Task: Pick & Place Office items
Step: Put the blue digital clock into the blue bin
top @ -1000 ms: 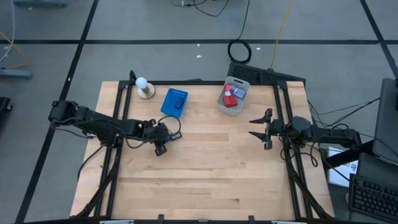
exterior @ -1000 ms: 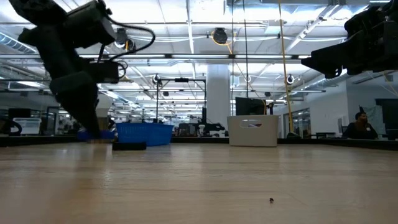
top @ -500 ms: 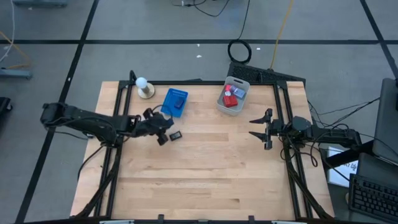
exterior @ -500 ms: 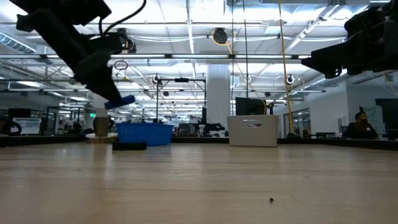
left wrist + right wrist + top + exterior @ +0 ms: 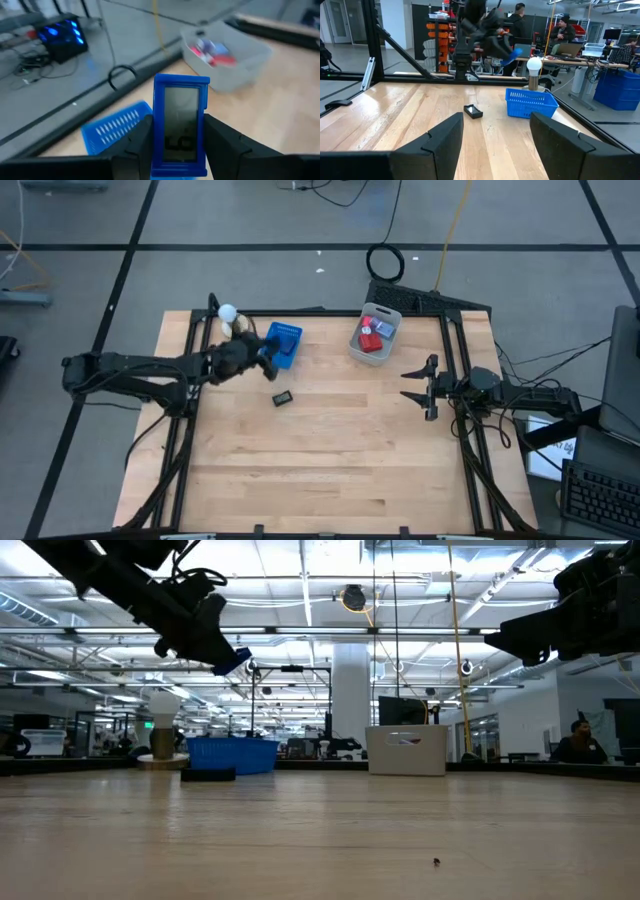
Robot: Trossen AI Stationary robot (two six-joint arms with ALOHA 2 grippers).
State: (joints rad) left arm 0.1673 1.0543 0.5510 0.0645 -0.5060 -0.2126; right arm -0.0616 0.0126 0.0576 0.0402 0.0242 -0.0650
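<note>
Moved since a second ago: I've lifted the left gripper (image 5: 262,360) off the wood and swung it back toward the blue tray (image 5: 284,334); it now hangs in the air just beside the tray's near edge.
Held piece: a small blue-framed rectangle (image 5: 180,125) with a grey face, upright between my left fingers (image 5: 137,145), which are closed partway on its two long edges.
Handling: I judge it light, stiff and flat, with slick plastic sides; pinching across the narrow width as now looks right, since a grip on the faces would hide it and could let it pivot.
Second piece: a dark rectangle (image 5: 282,397) lies flat on the table (image 5: 330,460), in front of the tray and apart from it; I'd take it by its long edges too.
Other items: red and pale bits sit in the grey bin (image 5: 360,348), well apart to the right.
White ball lamp (image 5: 228,312): just behind my left wrist.
Right gripper (image 5: 413,385): waiting at the table's right side, jaws spread, empty.
</note>
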